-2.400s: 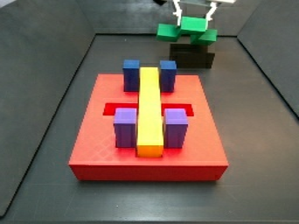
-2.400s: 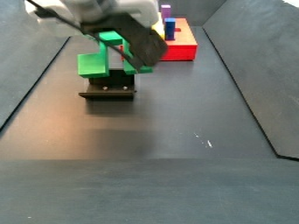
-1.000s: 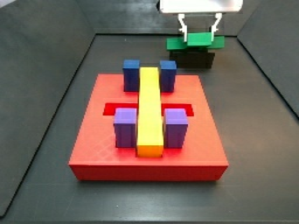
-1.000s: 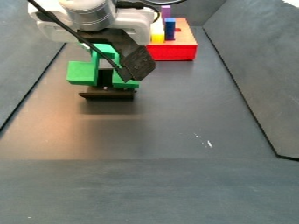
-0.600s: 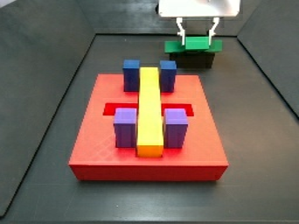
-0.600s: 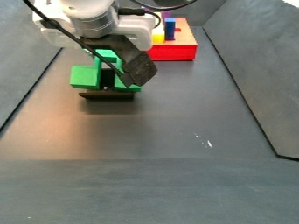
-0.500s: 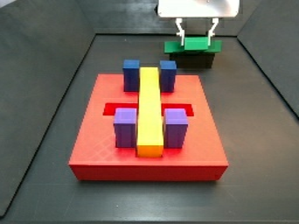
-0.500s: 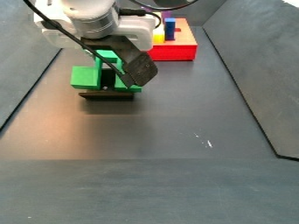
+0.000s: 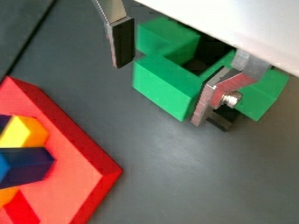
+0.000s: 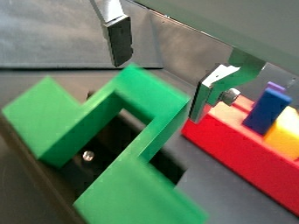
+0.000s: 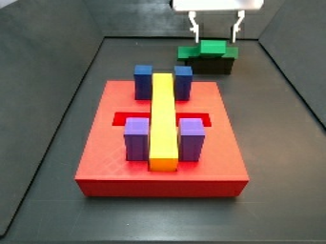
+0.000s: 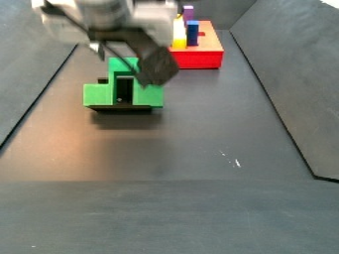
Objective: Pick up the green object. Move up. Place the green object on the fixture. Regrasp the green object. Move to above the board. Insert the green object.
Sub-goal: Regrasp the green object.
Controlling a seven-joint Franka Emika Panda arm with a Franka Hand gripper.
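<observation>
Hand (image 11: 214, 30) open above green object (image 11: 207, 50) on fixture (image 11: 209, 65).

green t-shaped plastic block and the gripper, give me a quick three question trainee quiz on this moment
1. True or false: the bright green T-shaped plastic block rests on the small black fixture.
2. In both wrist views, the two-finger gripper is: A) shut on the green block, B) open, its fingers apart from the block, C) shut on a blue block.
3. Which colour is the long bar lying across the large flat red board?

Key:
1. True; in both side views the block sits on the fixture.
2. B; the silver fingers stand on either side of the block with gaps showing, the gripper just above the fixture.
3. Yellow.
</observation>
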